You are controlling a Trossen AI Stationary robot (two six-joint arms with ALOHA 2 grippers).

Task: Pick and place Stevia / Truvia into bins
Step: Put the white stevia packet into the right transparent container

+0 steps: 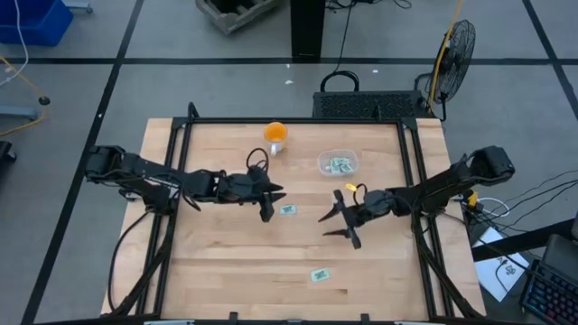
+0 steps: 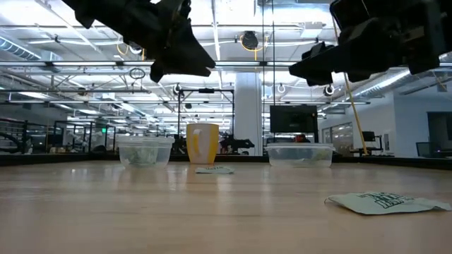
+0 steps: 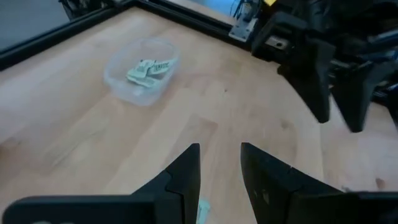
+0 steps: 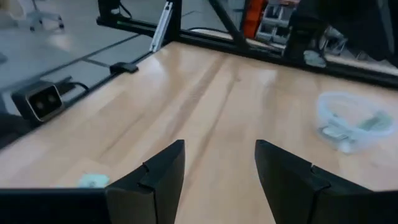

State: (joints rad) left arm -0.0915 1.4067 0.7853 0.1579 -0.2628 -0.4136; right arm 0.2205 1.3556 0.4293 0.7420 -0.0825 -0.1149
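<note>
From above, a clear rounded-rectangular bin (image 1: 338, 163) on the wooden counter (image 1: 226, 253) holds a few green-and-white packets. Two more flat paper packets lie loose: one (image 1: 288, 209) nearer than the bin, just beside the left hand (image 1: 267, 204), another (image 1: 319, 274) far nearer still. The right hand (image 1: 340, 222) hovers nearer than the bin, fingers apart.

At counter level, two clear bins (image 2: 145, 152) (image 2: 299, 154) flank an orange cup (image 2: 202, 143).

The left wrist view shows the left hand's fingers (image 3: 186, 174) slightly apart.
</note>
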